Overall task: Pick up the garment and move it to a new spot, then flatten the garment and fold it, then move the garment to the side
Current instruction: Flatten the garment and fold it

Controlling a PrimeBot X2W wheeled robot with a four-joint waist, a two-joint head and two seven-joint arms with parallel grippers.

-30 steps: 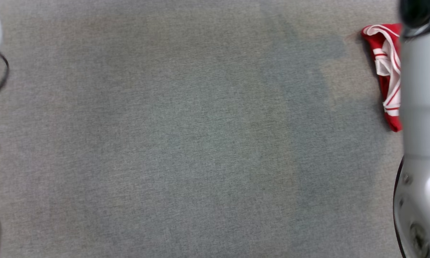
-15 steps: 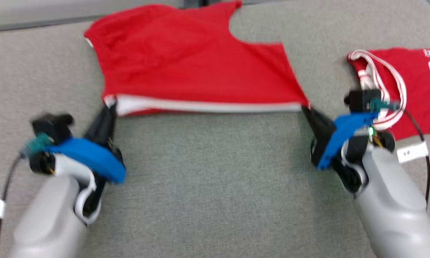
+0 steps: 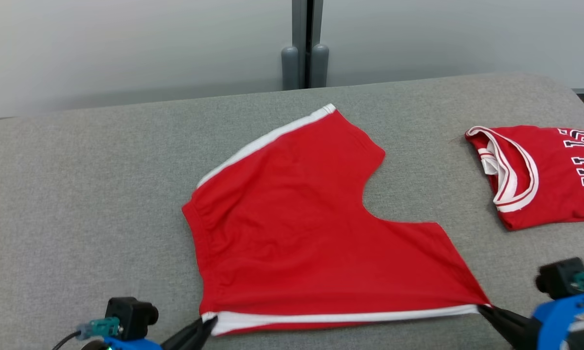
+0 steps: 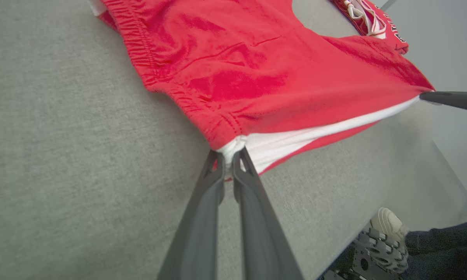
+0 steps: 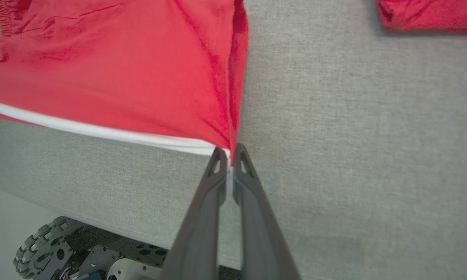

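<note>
Head view: the red shorts [image 3: 296, 233] lie near the middle of the grey padded surface [image 3: 78, 194], waistband to the left and leg openings to the right. The far leg angles toward the far edge. The near side seam, marked by a white stripe, runs straight between the two grippers.

1. Grip state. The left gripper [image 3: 209, 322] is clenched on the near corner of the waistband. The left wrist view confirms white fabric pinched between its fingertips. The right gripper [image 3: 484, 308] is clenched on the near hem corner of the near leg. The right wrist view shows that corner pinched between the closed tips.

2. Step in hand. The garment appears to be at its new spot, with flattening under way. The near edge is pulled taut and appears slightly raised, while the rest rests on the surface with shallow creases near the waistband.

3. Next move. Lower the near edge evenly while holding the tension, so the stripe lands straight. Open both grippers only once the fabric is flat. Then re-grip for the fold, probably by carrying one leg over the other.

4. Writing. A folded red jersey [image 3: 539, 175] lies far right, well apart from the shorts. It has dark, white-outlined lettering cut by the frame edge. The letters look like "ULLS", but this is not certain. The shorts show no legible label.
</note>
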